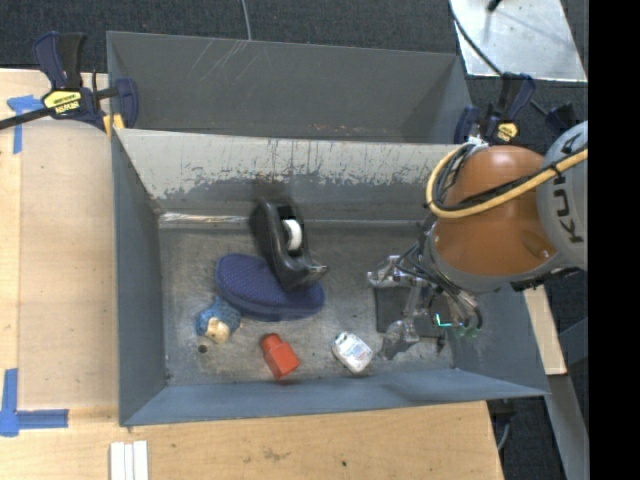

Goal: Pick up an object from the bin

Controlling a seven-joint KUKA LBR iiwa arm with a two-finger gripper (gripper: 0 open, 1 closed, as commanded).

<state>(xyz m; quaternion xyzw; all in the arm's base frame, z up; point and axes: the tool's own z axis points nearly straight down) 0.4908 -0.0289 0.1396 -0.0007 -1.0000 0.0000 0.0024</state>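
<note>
So the gripper (392, 306) is down near the floor at the right end of the bin (300, 400). Its fingers (385, 273) look spread, and between them I see only a dark patch of floor. The right wall's slope is just behind it and the front wall's edge is close on its near side, so it's pretty cramped there. The closest thing is a small white labeled bottle (352, 351), just beside the finger on the front-wall side and apart from the rest. Further out from the gripper along that front edge are a little red cylinder (280, 356) and a small blue-and-yellow bit (215, 323). Across a bare stretch of floor, toward the middle, a black tape dispenser (285, 243) leans on a flat blue oval thing (255, 290). The strip along the back wall is bare too.
</note>
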